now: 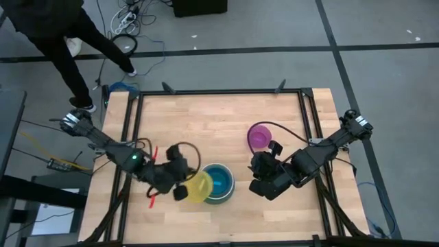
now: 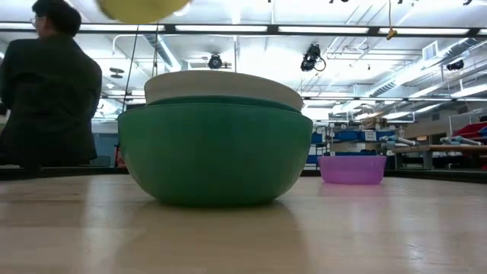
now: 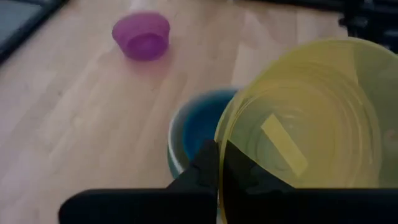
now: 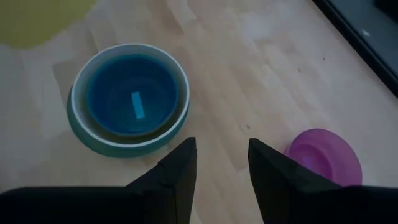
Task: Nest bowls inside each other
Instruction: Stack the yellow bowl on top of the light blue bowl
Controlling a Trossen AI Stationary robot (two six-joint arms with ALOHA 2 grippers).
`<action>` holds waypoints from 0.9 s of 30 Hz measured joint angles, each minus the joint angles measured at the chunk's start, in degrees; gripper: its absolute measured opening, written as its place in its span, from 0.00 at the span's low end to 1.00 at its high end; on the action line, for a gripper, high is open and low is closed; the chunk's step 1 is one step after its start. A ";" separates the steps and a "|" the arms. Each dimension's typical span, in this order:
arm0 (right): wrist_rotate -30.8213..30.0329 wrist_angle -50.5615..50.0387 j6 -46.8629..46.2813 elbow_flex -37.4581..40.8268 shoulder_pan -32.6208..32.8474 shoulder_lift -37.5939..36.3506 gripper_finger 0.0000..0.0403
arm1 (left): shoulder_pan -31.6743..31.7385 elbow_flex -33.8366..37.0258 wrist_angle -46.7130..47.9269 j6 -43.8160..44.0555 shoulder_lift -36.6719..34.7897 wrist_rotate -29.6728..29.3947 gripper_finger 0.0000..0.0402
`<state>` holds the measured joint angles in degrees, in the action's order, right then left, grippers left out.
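Bowls already nested sit nearest the table's front edge: the large sage green bowl [image 2: 214, 156] rests upright on the wooden table [image 1: 212, 120], with a white bowl [image 4: 180, 81] set inside it, its rim standing a little above the green one in the low view. Inside the white bowl the right wrist view shows a blue bowl [image 4: 132, 94] with a small pale label on its floor; whether further bowls lie under it cannot be told.

Just beside this stack, on its left side, the left gripper [image 3: 217, 171] is clamped on the rim of the yellow bowl [image 3: 311, 118], which hangs above the table and overlaps the stack's edge in the high view. A yellowish label shows on the inside of the yellow bowl.

On the stack's other side the right gripper [image 4: 221, 162] hovers over bare wood with its fingers spread apart and nothing between them.

Farther back, well apart from the stack, the purple bowl [image 1: 259, 136] stands upright and alone, with nothing in it.

Beyond the table a person [image 2: 47, 91] in dark clothing stands in the room.
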<state>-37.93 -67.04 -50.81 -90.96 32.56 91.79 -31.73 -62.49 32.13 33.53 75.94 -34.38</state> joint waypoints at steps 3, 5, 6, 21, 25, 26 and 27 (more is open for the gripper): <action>0.00 -0.25 0.02 0.00 -0.10 0.00 0.33 | 3.58 -0.03 -2.62 -3.51 1.50 1.11 0.01; 0.00 -0.53 0.09 0.00 -0.07 0.00 0.33 | 5.99 -0.03 -2.60 -4.32 2.52 2.08 0.01; 0.04 -0.57 0.09 0.00 -0.07 0.00 0.33 | 7.04 -0.03 -2.68 -4.79 3.02 2.68 0.01; 0.02 -0.79 0.03 0.00 -0.07 0.00 0.33 | 13.81 0.01 -10.33 -4.69 12.67 13.89 0.05; 0.04 -0.81 0.02 0.00 -0.07 0.00 0.33 | 13.84 0.02 -11.71 -3.60 12.35 14.91 0.12; 0.06 -0.83 0.02 0.00 -0.07 0.01 0.33 | 13.84 0.02 -12.50 -3.36 12.28 15.89 0.14; 0.04 -0.83 0.02 0.00 -0.07 0.02 0.33 | 13.81 0.02 -13.33 -3.24 12.22 16.49 0.16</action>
<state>-37.89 -67.88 -50.78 -90.96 32.49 91.81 -17.91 -62.48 18.80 30.28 88.16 -17.89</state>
